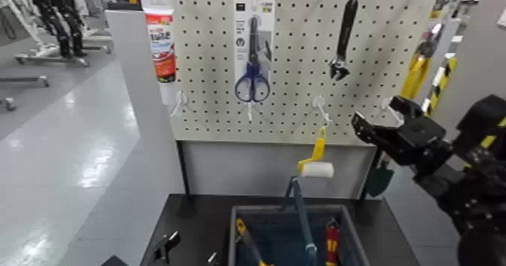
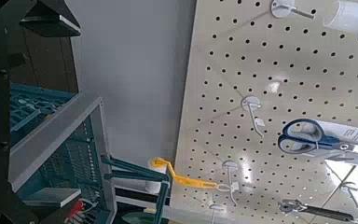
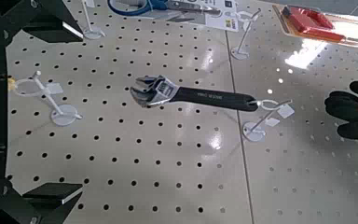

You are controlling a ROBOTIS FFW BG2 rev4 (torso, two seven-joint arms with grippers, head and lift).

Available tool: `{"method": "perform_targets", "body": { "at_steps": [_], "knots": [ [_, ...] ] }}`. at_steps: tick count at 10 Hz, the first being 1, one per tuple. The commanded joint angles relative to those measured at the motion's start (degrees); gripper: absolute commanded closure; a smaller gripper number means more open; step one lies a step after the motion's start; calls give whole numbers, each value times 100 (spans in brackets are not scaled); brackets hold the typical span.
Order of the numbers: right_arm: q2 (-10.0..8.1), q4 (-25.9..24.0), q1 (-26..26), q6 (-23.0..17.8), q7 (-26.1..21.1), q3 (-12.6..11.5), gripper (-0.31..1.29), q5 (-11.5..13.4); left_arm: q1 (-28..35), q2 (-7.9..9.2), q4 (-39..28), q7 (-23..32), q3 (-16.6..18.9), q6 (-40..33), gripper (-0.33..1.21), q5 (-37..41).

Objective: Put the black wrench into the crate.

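From the head camera, the wrench hung jaw-down from a pegboard hook, well above the crate, while the right gripper rose toward it, fingers spread. The left wrist camera showed the crate's rim; the low left gripper was open. The right wrist camera faced the wrench, ungrasped, lined up for a reach.

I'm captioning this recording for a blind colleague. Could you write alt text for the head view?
A black wrench hangs jaw-down near the top right of a white pegboard, with the right gripper raised and open below it. Blue-handled scissors on a card hang at the board's centre, and a crate already holding tools sits on the dark table below.
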Motion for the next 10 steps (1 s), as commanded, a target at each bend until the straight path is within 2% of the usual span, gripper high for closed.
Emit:
{"method": "perform_targets", "body": {
  "at_steps": [1, 4, 7, 10],
  "knots": [
    [-88, 197, -534, 89, 210, 69, 16, -18, -24, 20, 9, -20, -22, 17, 10, 1],
    [-167, 479, -1044, 36, 429, 236, 17, -18, -59, 55, 18, -55, -66, 17, 10, 19],
    [-202, 1024, -1563, -139, 755, 350, 17, -44, -86, 55, 27, -73, -75, 17, 10, 27],
    [-202, 1595, -1993, -429, 1027, 508, 19, -228, -130, 63, 44, -108, -92, 26, 10, 36]
  ]
}}
